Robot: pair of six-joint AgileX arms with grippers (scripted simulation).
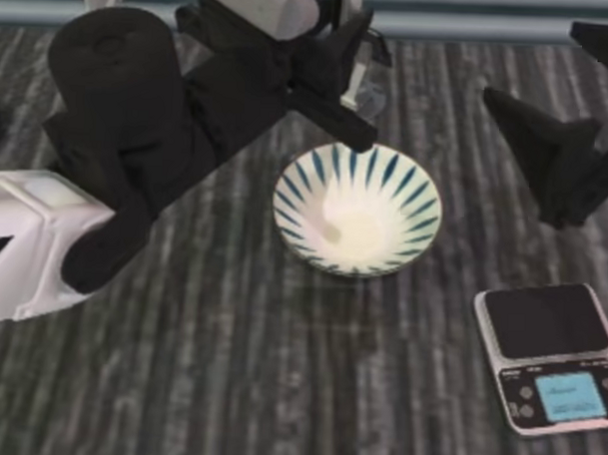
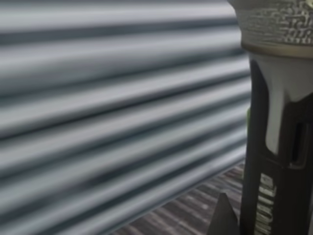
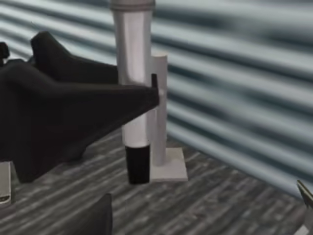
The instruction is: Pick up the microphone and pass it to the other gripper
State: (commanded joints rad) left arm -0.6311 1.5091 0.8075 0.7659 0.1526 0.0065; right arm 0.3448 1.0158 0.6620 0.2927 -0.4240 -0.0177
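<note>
The left claw, near the top centre of the top view, is clamped on the microphone, holding it upright above the worktop; in the right wrist view a finger crosses its silvery shaft, its black end hanging downward just beside a pale stand with a flat base. The left wrist view shows the mesh head close up. The right claw hovers at the upper right of the top view, well apart from the microphone, its fingers spread apart. A striped bowl sits mid-frame; a scale lies lower right.
</note>
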